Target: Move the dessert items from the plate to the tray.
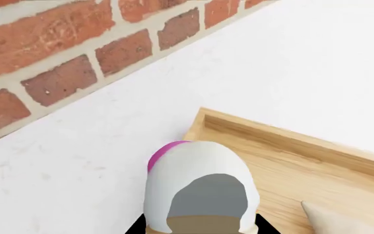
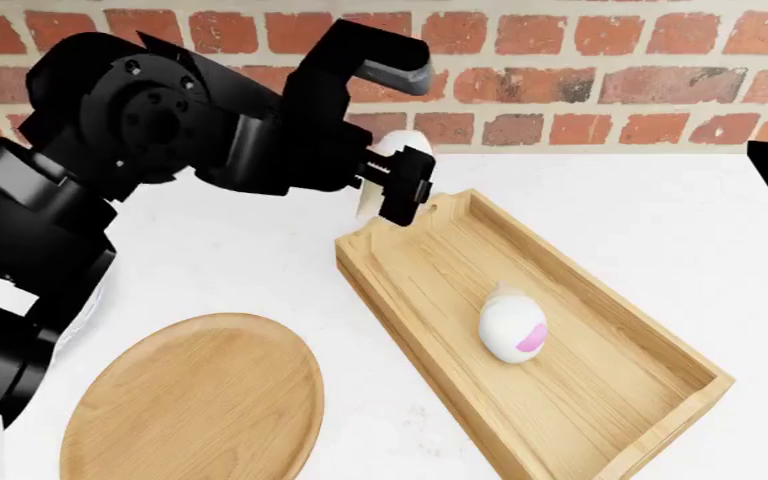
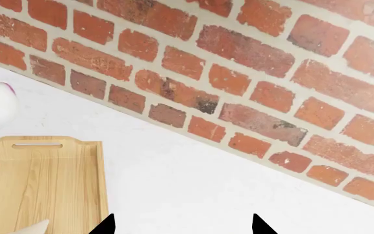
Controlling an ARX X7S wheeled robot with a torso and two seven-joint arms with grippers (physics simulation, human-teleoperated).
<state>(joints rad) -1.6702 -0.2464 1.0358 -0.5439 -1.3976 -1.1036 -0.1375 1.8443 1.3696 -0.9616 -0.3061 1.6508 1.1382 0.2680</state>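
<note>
Gripping the second ice-cream cone [image 2: 381,170] above the tray's [image 2: 651,345] far end for lowering, the left gripper [image 2: 391,190] holds it clenched, while the first cone [image 2: 512,325] already lies mid-tray.

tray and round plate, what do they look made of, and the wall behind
The tray looks like light wood with a matte finish: grain lines run along its floor. The round plate looks like a slightly warmer wood, faintly streaked. The wall looks like red brick with pale mortar joints. All are simulator renders.
</note>
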